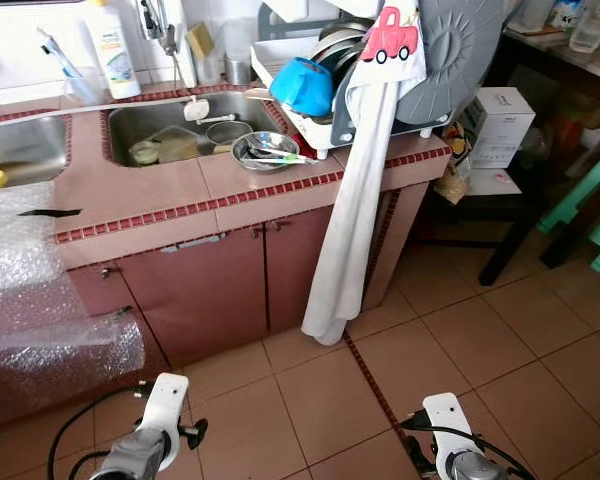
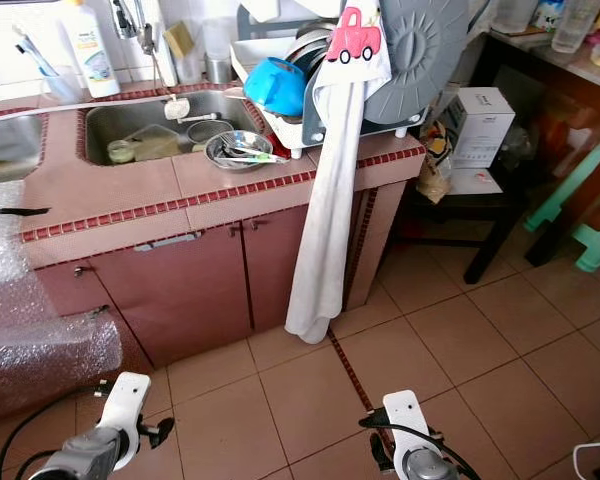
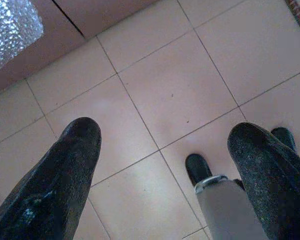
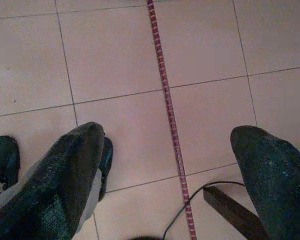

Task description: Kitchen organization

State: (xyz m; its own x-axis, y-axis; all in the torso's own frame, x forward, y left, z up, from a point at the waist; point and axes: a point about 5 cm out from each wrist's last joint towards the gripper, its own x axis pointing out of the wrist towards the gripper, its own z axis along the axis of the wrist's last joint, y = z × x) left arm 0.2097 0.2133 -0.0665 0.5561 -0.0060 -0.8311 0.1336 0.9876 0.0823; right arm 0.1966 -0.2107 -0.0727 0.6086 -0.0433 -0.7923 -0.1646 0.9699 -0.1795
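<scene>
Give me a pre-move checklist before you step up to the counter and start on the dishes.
1. Left pincer open and empty: ok.
2. Right pincer open and empty: ok.
3. Round steel bowl with utensils sits steady on the pink tiled counter: ok.
4. Blue plastic bowl rests tilted in the white dish rack: ok.
5. Long white cloth hangs down past the cabinet door to the floor, may snag: not ok.
6. Black cable on the floor by the robot's feet: not ok.

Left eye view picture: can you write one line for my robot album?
Robot faces a tiled kitchen counter with a steel bowl, blue bowl and long white towel.
</scene>
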